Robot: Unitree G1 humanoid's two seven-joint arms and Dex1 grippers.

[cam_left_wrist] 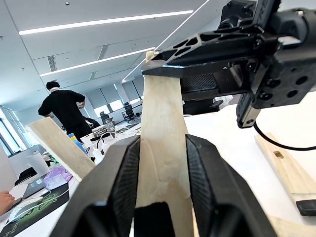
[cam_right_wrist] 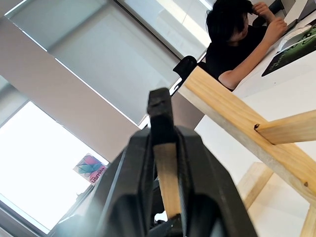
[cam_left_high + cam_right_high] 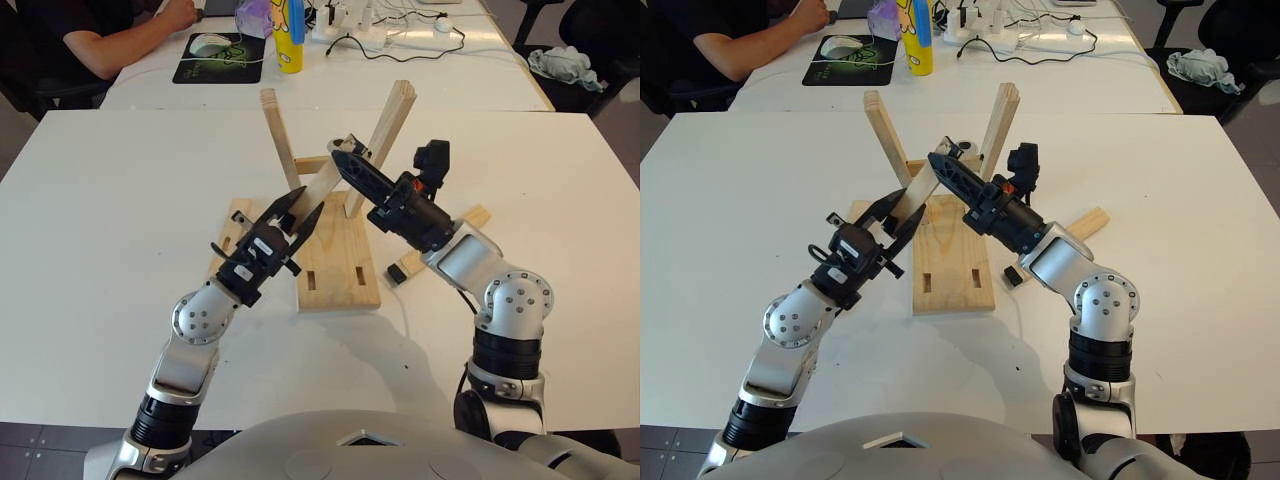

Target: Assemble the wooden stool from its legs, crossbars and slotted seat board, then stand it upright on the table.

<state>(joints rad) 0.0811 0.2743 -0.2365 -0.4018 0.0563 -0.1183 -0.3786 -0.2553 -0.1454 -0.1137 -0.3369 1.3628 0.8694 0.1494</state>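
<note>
The slotted seat board (image 3: 338, 268) lies flat at mid-table. Two wooden legs (image 3: 279, 135) (image 3: 388, 130) stand on its far end in a V, joined by a crossbar (image 3: 312, 164). A third leg (image 3: 324, 188) leans tilted above the board, held at both ends. My left gripper (image 3: 303, 210) is shut on its lower part, the fingers (image 1: 123, 182) hugging the wood. My right gripper (image 3: 342, 152) is shut on its upper end, its fingers (image 2: 140, 173) clamping the narrow edge. One standing leg (image 2: 232, 118) and the crossbar (image 2: 289, 127) show behind it.
Loose wooden pieces lie beside the board, one to the right (image 3: 472, 217) and one to the left (image 3: 238, 212). A small black block (image 3: 397, 270) sits by the board's right edge. On the table behind are a yellow bottle (image 3: 290, 38), a mouse pad (image 3: 215, 57) and cables.
</note>
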